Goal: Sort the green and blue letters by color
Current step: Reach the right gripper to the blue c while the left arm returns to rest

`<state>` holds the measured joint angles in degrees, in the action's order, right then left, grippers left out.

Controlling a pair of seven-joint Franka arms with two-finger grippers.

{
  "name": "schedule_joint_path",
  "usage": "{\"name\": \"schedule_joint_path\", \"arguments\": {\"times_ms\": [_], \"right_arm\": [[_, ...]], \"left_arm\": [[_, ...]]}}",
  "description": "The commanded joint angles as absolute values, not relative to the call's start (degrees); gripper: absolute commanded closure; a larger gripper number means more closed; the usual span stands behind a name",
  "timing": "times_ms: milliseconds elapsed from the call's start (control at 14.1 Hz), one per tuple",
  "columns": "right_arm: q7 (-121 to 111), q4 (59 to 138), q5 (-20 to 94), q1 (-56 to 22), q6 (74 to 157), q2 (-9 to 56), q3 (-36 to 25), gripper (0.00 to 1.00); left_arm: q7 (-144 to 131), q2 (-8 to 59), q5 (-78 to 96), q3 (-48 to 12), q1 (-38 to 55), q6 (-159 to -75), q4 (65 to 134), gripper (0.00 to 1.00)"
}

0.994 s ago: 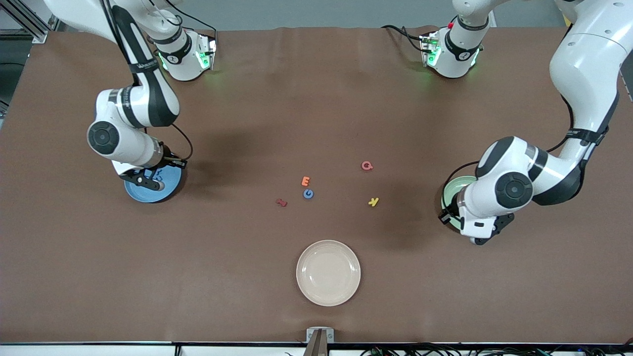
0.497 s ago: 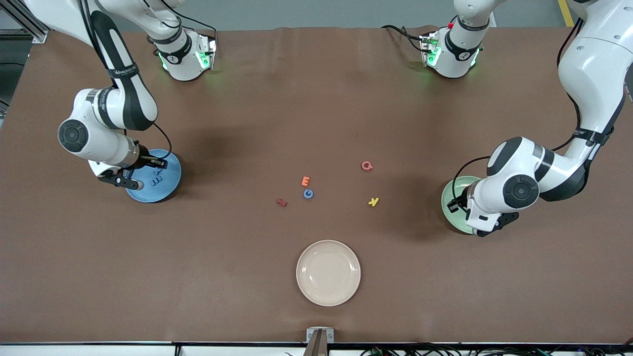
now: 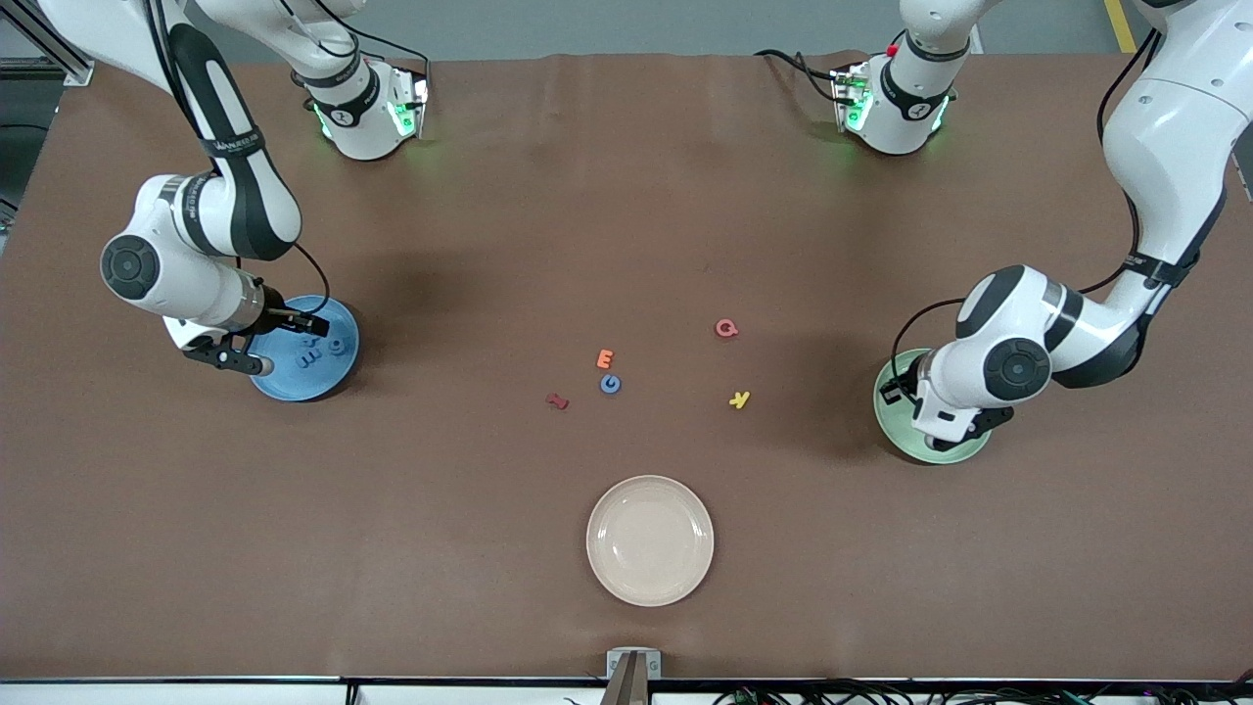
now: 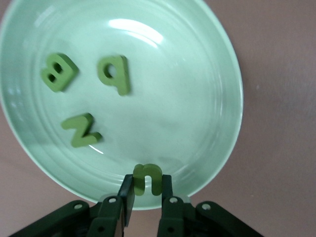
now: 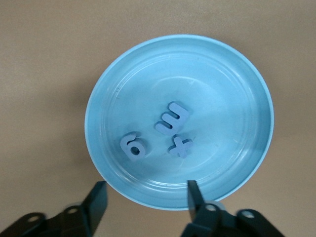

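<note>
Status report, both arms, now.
Left gripper shut on green u over green plate. Right gripper open, empty, over blue plate. Blue G on table, unobstructed.

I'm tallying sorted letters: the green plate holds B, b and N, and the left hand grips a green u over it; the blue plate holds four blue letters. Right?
No. The blue plate holds three: g, m, x, per the right wrist view. The blue G lies mid-table.

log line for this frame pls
left end effector: shut on green u over green plate | right end effector: open over blue plate | blue G: unsorted
</note>
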<state>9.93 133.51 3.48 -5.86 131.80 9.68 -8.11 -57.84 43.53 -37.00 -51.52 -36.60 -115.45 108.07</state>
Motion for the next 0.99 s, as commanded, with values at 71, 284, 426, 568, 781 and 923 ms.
{"name": "schedule_joint_path", "arguments": {"times_ms": [71, 284, 426, 568, 781, 923], "right_arm": [[10.46, 134.56, 3.95, -6.06, 132.10, 8.35, -7.03, 0.00], [16.94, 133.25, 5.71, -10.18, 132.10, 8.35, -6.94, 0.00], [23.96, 131.58, 5.71, -14.31, 132.10, 8.52, -6.94, 0.00], [31.69, 129.91, 6.41, -19.31, 132.10, 9.14, -6.94, 0.00], [41.72, 126.84, 8.08, -25.82, 132.01, 10.63, -6.94, 0.00], [49.36, 122.81, 8.09, -30.39, 132.01, 13.43, -6.94, 0.00]], "left_arm": [[-57.57, 41.66, -37.62, -52.03, -37.44, -116.46, 110.04, 0.43], [-58.45, 41.13, -37.62, -52.12, -37.44, -115.84, 109.86, 0.00], [-57.58, 39.47, -37.62, -52.99, -37.88, -115.14, 109.69, 0.00], [-57.05, 37.63, -37.53, -54.66, -38.93, -114.61, 109.43, 0.00], [-51.97, 35.25, -36.74, -57.91, -40.77, -110.06, 105.40, 0.00], [-47.83, 35.16, -36.48, -59.85, -41.40, -105.84, 100.14, 0.00]]}}
